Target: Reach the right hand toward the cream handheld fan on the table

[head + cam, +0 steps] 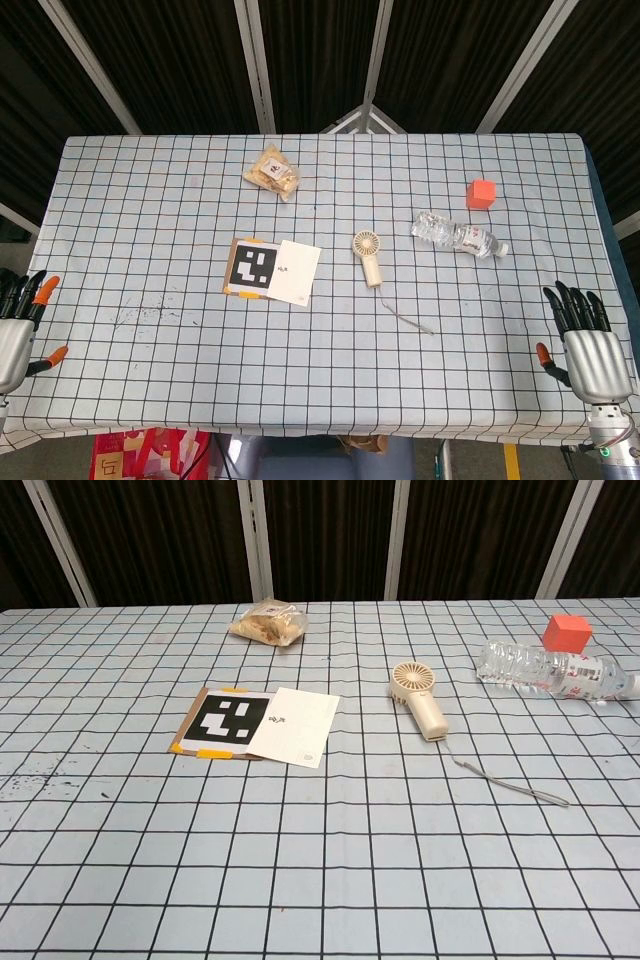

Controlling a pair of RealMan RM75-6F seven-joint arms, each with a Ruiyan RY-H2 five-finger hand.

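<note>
The cream handheld fan [368, 256] [418, 697] lies flat near the middle of the checkered table, round head toward the far side, with a thin grey wrist strap [407, 315] [510, 783] trailing to the near right. My right hand [586, 343] hovers at the table's near right corner, far right of the fan, fingers apart and holding nothing. My left hand [18, 328] sits at the near left edge, fingers spread and empty. Neither hand shows in the chest view.
A clear water bottle [458, 235] [552, 668] lies right of the fan, an orange cube [481, 193] [566, 632] behind it. A marker card with white paper [274, 268] [255, 724] lies left of the fan. A snack bag [272, 172] [267, 623] sits far back.
</note>
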